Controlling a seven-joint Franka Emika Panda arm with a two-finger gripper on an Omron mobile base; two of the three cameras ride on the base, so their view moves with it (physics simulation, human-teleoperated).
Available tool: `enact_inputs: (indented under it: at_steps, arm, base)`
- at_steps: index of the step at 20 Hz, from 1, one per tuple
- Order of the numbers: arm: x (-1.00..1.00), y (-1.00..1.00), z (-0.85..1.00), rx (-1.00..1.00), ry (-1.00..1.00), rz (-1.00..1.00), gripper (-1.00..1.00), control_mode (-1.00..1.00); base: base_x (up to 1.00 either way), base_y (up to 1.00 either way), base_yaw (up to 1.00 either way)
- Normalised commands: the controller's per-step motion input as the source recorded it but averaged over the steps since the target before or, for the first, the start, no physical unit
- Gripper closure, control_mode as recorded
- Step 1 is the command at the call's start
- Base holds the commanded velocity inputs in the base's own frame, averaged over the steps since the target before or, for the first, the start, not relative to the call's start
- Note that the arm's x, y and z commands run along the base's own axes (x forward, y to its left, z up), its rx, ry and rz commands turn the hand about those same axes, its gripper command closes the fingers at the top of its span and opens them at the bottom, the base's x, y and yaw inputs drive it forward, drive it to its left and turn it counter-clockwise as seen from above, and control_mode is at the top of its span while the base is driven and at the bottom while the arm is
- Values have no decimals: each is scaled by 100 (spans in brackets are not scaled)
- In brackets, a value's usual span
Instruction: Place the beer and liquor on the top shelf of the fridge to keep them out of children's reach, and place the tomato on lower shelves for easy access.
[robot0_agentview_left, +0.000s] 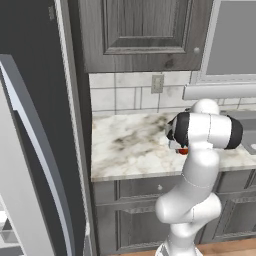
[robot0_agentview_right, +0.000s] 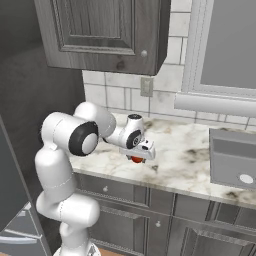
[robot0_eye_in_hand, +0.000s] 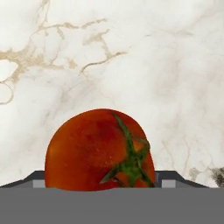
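The tomato (robot0_eye_in_hand: 96, 148) is round and red-orange with a green stalk, and it rests on the marble counter (robot0_eye_in_hand: 131, 52). My gripper (robot0_eye_in_hand: 106, 177) points down over it with its jaws wide, so it is open. One dark fingertip (robot0_eye_in_hand: 37, 178) shows at each side of the fruit. From the right base view the tomato (robot0_agentview_right: 136, 159) peeks out under the gripper (robot0_agentview_right: 138, 156). In the left base view a sliver of the tomato (robot0_agentview_left: 183, 150) shows behind my forearm. The dark-grey fridge (robot0_agentview_left: 35, 75) with its curved handle (robot0_agentview_left: 37, 150) stands at the left. The beer, the liquor and the shelves are out of view.
A grey wall cabinet (robot0_agentview_right: 105, 30) hangs above the counter (robot0_agentview_right: 190, 150), with a wall outlet (robot0_agentview_right: 146, 87) on the tiles. A window ledge (robot0_agentview_right: 215, 104) and a grey box-like unit (robot0_agentview_right: 234, 159) lie to the right. Drawers (robot0_agentview_left: 140, 192) run under the counter.
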Motion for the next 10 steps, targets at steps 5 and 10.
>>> enact_inputs:
  at_steps: [5, 10]
  arm:
    - [-25, 0, -25, 0, 0, 0, 100, -100]
    - [-68, 0, -4, 0, -2, 2, 100, -100]
  base:
    - [0, 0, 0]
    - [0, 0, 0]
